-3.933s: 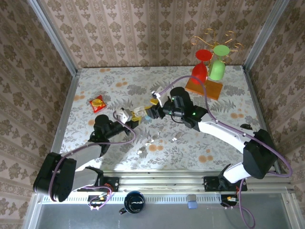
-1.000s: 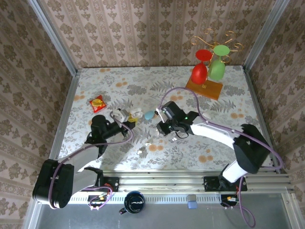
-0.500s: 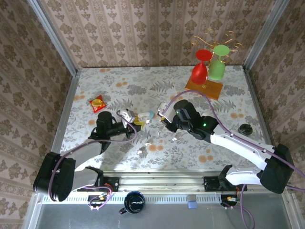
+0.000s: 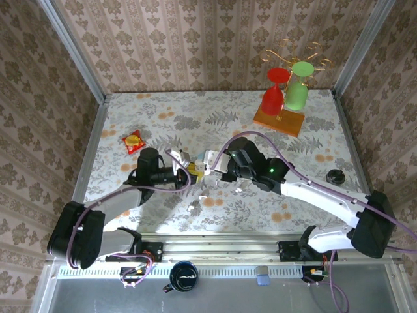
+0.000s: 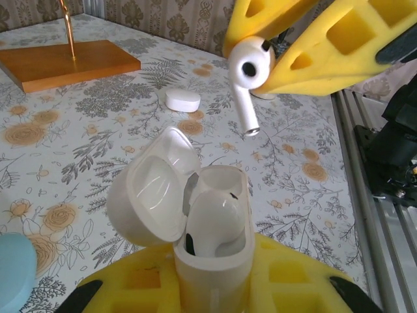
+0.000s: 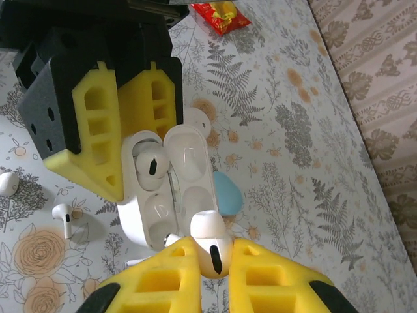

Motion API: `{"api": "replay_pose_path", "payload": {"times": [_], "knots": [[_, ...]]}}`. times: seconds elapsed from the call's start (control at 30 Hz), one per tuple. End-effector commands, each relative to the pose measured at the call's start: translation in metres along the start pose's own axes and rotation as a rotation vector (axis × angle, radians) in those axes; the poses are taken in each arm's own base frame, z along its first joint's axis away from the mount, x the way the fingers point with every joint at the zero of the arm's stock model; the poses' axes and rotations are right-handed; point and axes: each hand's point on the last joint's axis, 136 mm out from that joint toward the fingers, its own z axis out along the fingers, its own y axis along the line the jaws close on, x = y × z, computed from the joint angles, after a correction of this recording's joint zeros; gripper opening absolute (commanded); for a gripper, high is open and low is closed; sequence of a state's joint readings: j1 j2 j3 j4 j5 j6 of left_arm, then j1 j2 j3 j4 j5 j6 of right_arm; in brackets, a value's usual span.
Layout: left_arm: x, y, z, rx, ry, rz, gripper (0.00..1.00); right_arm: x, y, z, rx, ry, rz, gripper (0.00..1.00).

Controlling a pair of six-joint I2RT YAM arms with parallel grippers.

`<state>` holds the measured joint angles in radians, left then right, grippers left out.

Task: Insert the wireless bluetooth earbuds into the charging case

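Right gripper (image 6: 210,253), right wrist view: yellow fingers pinched shut on a white earbud (image 6: 208,233). The earbud hangs at the near rim of the charging case (image 6: 163,195), beside its vacant well. Lid (image 6: 189,153) open. Second earbud (image 6: 148,164) seated in the far well. Left gripper (image 6: 127,140) clamps the case from the opposite side. Light-blue case (image 6: 228,193) on the table just behind. Loose earbud (image 6: 63,220) on the table to the left. Red packet (image 6: 223,13) well apart, print too small to read.

Left wrist view: left gripper (image 5: 212,287) closed on the base of the charging case (image 5: 215,261); case upright, lid (image 5: 153,195) swung left. Second earbud (image 5: 212,225) in its well. Right gripper (image 5: 254,62) above; its earbud (image 5: 246,72) is clear of the case, stem pointing down toward it. Small white disc-like case (image 5: 182,100) on the table beyond.

Top view: right gripper (image 4: 215,163) just beside left gripper (image 4: 189,168), mid-table. A second ago the right gripper was down at the table, nearer the arm bases; it has since lifted and crossed to the case. Left gripper has shifted slightly right. Loose earbud (image 4: 202,197) unmoved.
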<state>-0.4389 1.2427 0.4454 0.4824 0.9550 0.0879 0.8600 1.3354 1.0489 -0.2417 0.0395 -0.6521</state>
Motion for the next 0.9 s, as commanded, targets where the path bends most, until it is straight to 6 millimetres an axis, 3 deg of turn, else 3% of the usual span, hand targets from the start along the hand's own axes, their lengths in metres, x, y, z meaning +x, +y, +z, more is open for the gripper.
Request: {"api": "replay_pose_path", "payload": {"times": [0.0,0.87], "knots": [[-0.01,-0.007,0.001,0.045,-0.014,0.039,0.0,-0.012,-0.009,0.001,0.032,-0.015,-0.042,0.14],[-0.022,-0.007,0.0,0.026,-0.052,0.029,0.0,0.019,0.021,0.024,-0.069,0.091,-0.113,0.14]]}}
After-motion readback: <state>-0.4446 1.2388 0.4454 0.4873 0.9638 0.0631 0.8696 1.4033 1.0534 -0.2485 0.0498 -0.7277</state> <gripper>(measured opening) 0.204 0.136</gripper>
